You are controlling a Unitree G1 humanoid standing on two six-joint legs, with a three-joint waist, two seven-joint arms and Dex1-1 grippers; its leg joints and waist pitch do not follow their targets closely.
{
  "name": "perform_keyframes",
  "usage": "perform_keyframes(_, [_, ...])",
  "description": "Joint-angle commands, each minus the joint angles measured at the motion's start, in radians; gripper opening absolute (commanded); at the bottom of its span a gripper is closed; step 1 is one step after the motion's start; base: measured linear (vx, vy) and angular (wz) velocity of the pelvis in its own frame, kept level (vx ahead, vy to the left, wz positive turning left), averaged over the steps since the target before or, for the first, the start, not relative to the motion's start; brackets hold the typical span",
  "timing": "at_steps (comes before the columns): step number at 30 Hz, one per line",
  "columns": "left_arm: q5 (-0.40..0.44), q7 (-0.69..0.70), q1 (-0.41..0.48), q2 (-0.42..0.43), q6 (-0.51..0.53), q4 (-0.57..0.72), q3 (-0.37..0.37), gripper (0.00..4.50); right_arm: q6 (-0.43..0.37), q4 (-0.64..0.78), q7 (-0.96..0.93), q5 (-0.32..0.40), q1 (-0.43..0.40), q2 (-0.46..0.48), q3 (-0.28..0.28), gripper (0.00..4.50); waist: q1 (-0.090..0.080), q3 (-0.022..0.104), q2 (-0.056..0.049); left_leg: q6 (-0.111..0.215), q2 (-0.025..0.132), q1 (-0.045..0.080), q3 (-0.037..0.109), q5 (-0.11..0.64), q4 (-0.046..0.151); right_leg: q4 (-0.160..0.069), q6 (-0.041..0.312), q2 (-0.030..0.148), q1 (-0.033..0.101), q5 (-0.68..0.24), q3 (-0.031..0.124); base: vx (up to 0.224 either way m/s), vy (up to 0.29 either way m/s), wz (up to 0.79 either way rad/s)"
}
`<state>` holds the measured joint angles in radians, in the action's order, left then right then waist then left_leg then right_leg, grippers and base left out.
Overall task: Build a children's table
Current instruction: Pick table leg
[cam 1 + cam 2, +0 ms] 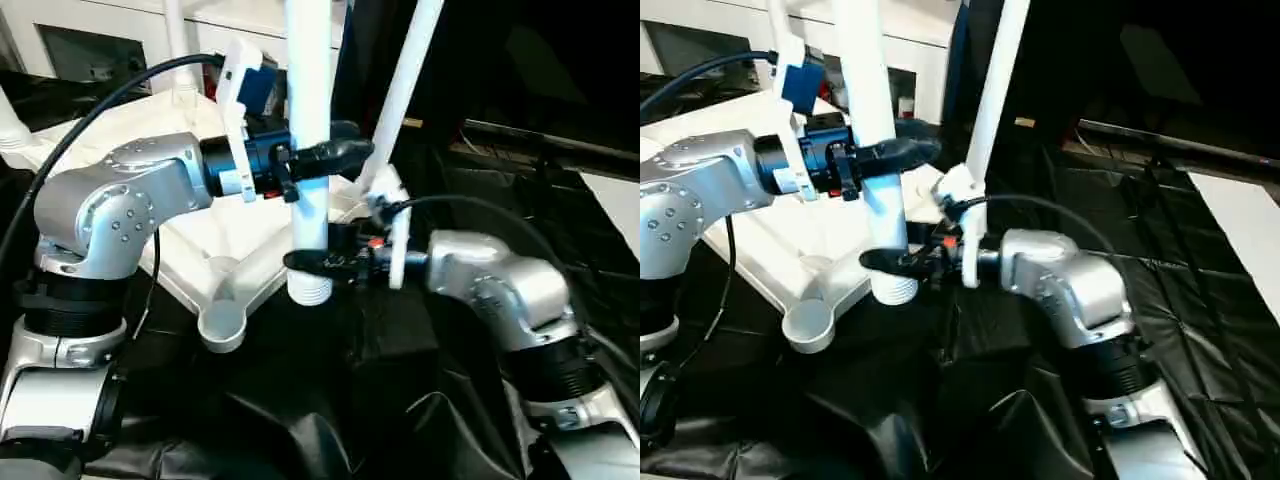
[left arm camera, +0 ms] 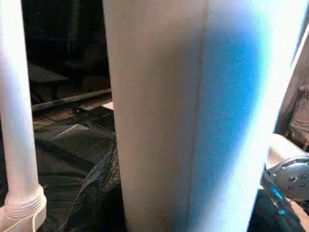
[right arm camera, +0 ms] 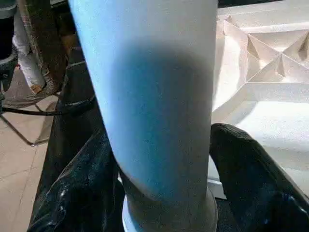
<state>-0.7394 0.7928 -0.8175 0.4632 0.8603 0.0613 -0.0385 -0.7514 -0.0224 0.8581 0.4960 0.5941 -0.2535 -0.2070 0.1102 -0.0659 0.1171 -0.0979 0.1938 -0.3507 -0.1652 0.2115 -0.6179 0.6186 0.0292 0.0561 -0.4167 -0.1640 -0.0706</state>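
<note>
- Left gripper point(image 1: 318, 160), centre of the left eye frame: its black fingers pinch the held leg point(image 1: 308, 120) partway up the tube.
- Right gripper point(image 1: 312, 262), just below: its fingers are open around the same leg near the ribbed lower end, which hangs just beside the table top's edge, over the black cloth point(image 1: 380, 400).
- Count: two grippers at one upright white leg; a second leg point(image 1: 405, 75) stands slanted behind, upper centre; two more legs show at the upper left, one point(image 1: 176, 45) at the top, one point(image 1: 10, 125) at the edge.
- Table top point(image 1: 215, 240) lies underside up, left of centre; one empty round corner socket point(image 1: 222, 325) faces the camera.
- Right wrist view alone shows the triangular ribs point(image 3: 260, 63) of the underside.
- Left wrist view shows a leg seated in its socket collar point(image 2: 21, 205).
- Legs are smooth, tapered white tubes.
</note>
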Motion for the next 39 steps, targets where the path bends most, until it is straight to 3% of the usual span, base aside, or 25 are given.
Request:
perform_keyframes(1, [0.008, 0.019, -0.025, 0.003, -0.011, 0.004, -0.015, 1.75, 0.010, -0.007, -0.010, -0.007, 0.009, -0.006, -0.004, 2.99, -0.002, 0.070, -0.025, -0.068, 0.034, 0.000, 0.007, 0.070, 0.081, -0.054, 0.129, 0.082, 0.065, -0.201, 0.054, 0.000, 0.000, 0.00])
perform_keyframes(11, [0.018, 0.038, -0.027, 0.001, -0.017, -0.007, -0.016, 1.75, 0.005, -0.005, -0.001, -0.001, 0.008, 0.008, 0.003, 2.99, -0.002, 0.069, -0.025, -0.072, 0.034, 0.000, 0.008, 0.090, 0.081, -0.057, 0.118, 0.082, 0.064, -0.240, 0.054, 0.000, 0.000, 0.00])
perform_keyframes(12, [0.018, 0.039, -0.027, 0.000, -0.016, -0.009, -0.015, 1.75, 0.004, -0.005, 0.000, 0.000, 0.008, 0.008, 0.003, 2.71, -0.002, 0.069, -0.025, -0.072, 0.033, 0.001, 0.008, 0.094, 0.081, -0.059, 0.115, 0.082, 0.063, -0.248, 0.054, 0.000, 0.000, 0.00])
perform_keyframes(16, [0.021, 0.043, -0.028, 0.001, -0.017, -0.014, -0.011, 1.75, 0.002, -0.005, 0.010, 0.007, -0.001, 0.012, 0.001, 2.61, -0.002, 0.068, -0.024, -0.070, 0.033, 0.000, 0.008, 0.097, 0.082, -0.060, 0.109, 0.082, 0.063, -0.263, 0.054, 0.000, 0.000, 0.00])
perform_keyframes(18, [0.023, 0.044, -0.028, 0.001, -0.017, -0.015, -0.010, 1.75, -0.001, -0.004, 0.013, 0.010, -0.003, 0.012, 0.001, 2.22, -0.001, 0.069, -0.025, -0.071, 0.034, 0.001, 0.009, 0.100, 0.081, -0.061, 0.107, 0.084, 0.062, -0.272, 0.054, 0.000, 0.000, 0.00])
perform_keyframes(29, [0.034, 0.029, -0.032, -0.010, -0.022, -0.027, -0.001, 1.75, -0.007, -0.008, 0.019, 0.019, -0.010, 0.016, 0.010, 1.97, -0.001, 0.070, -0.026, -0.071, 0.034, 0.000, 0.009, 0.090, 0.081, -0.057, 0.120, 0.083, 0.063, -0.239, 0.054, 0.000, 0.000, 0.00])
perform_keyframes(31, [0.035, -0.002, -0.033, -0.021, -0.022, -0.043, 0.018, 2.45, 0.002, -0.011, 0.005, 0.021, -0.014, 0.024, 0.024, 1.96, -0.002, 0.071, -0.027, -0.071, 0.034, 0.000, 0.008, 0.090, 0.080, -0.056, 0.122, 0.082, 0.063, -0.233, 0.054, 0.000, 0.000, 0.00])
perform_keyframes(34, [0.011, -0.023, -0.027, -0.049, -0.031, -0.052, 0.055, 2.48, 0.022, -0.012, -0.022, 0.024, -0.021, 0.041, 0.051, 1.96, -0.002, 0.070, -0.028, -0.071, 0.033, 0.000, 0.009, 0.106, 0.080, -0.061, 0.121, 0.083, 0.063, -0.254, 0.053, 0.000, 0.000, 0.00])
perform_keyframes(37, [0.002, -0.077, -0.010, -0.108, -0.109, -0.059, 0.114, 2.65, 0.056, -0.011, -0.065, 0.035, -0.027, 0.075, 0.097, 1.89, -0.001, 0.071, -0.031, -0.072, 0.034, -0.001, 0.009, 0.100, 0.079, -0.060, 0.128, 0.084, 0.064, -0.234, 0.054, 0.000, 0.000, 0.00])
perform_keyframes(39, [-0.076, -0.088, 0.022, -0.168, -0.143, -0.042, 0.179, 2.68, 0.084, -0.008, -0.104, 0.052, -0.032, 0.107, 0.141, 1.86, 0.000, 0.071, -0.028, -0.074, 0.034, -0.003, 0.009, 0.105, 0.079, -0.059, 0.138, 0.086, 0.064, -0.230, 0.054, 0.000, 0.000, 0.00])
